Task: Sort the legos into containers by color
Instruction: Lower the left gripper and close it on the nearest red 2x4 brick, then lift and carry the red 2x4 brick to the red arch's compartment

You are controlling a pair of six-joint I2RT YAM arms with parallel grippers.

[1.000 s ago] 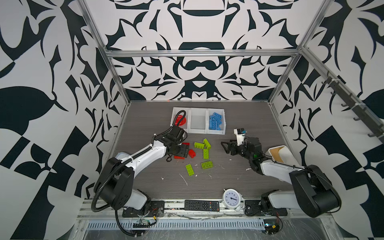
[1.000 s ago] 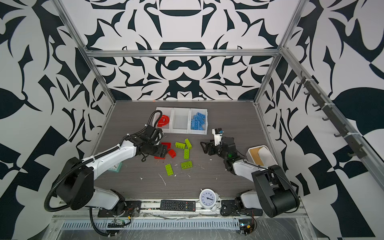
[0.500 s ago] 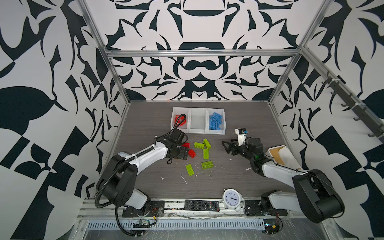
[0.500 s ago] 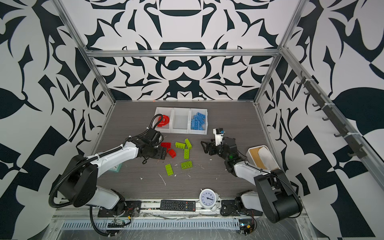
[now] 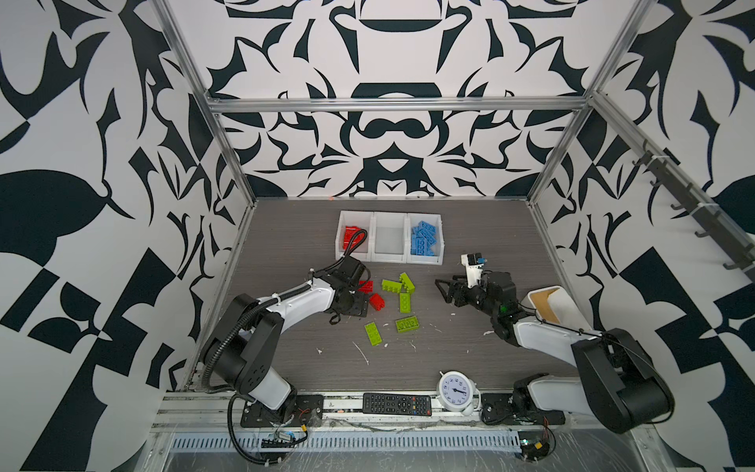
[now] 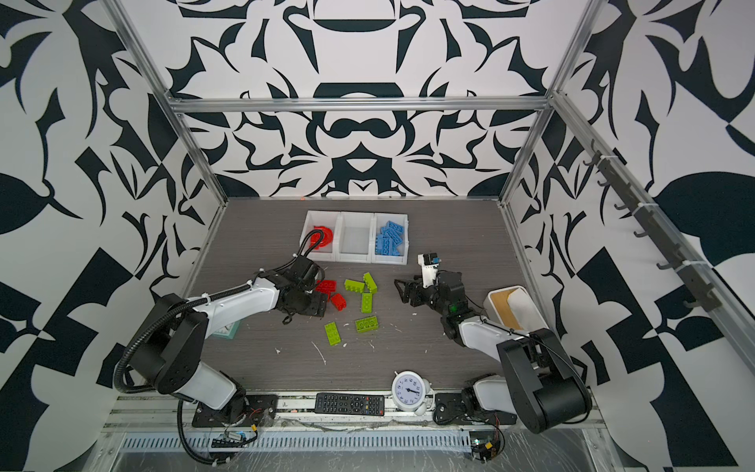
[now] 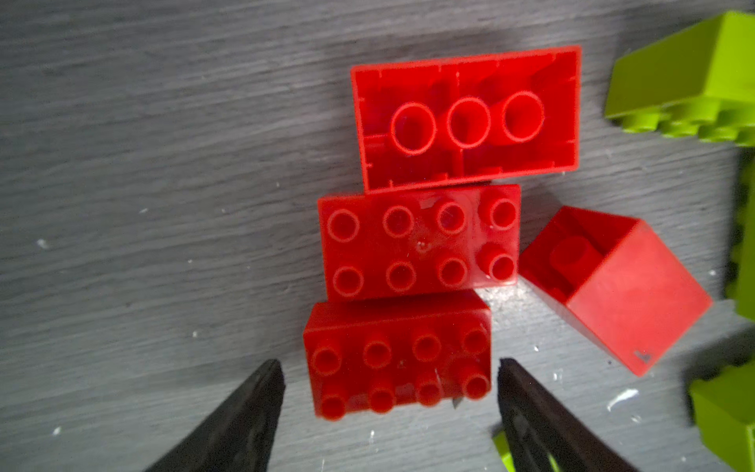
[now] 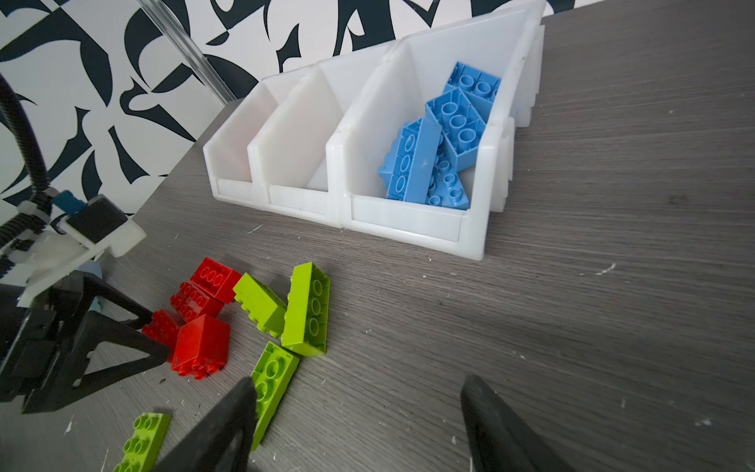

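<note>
Sorting scene, seen from above and from both wrists. The containers (image 5: 390, 258), three joined white bins, stand at 12 o'clock on the grey table (image 5: 470, 359). The bin at the row's 9 o'clock end holds red pieces (image 5: 349, 238), and the one at the 3 o'clock end holds blue bricks (image 5: 425, 241). Five lime green bricks (image 5: 405, 302) lie loose near the table's centre, with a cluster of four red bricks (image 6: 325, 285) just at their 9 o'clock. The left gripper (image 7: 389, 367) hangs low over that cluster, jaws apart and straddling the nearest studded red brick (image 7: 398, 355), with a strip of table showing at either side of it. Touching that brick's far edge lies a second studded red brick (image 7: 418, 241), then an upturned red brick (image 7: 465, 118). A square red brick (image 7: 613, 286) rests on its side just beside them. The right gripper (image 5: 443, 291) stands at 3 o'clock of the green bricks, jaws apart over bare table. A white tub (image 5: 568, 312) sits at its 3 o'clock.
</note>
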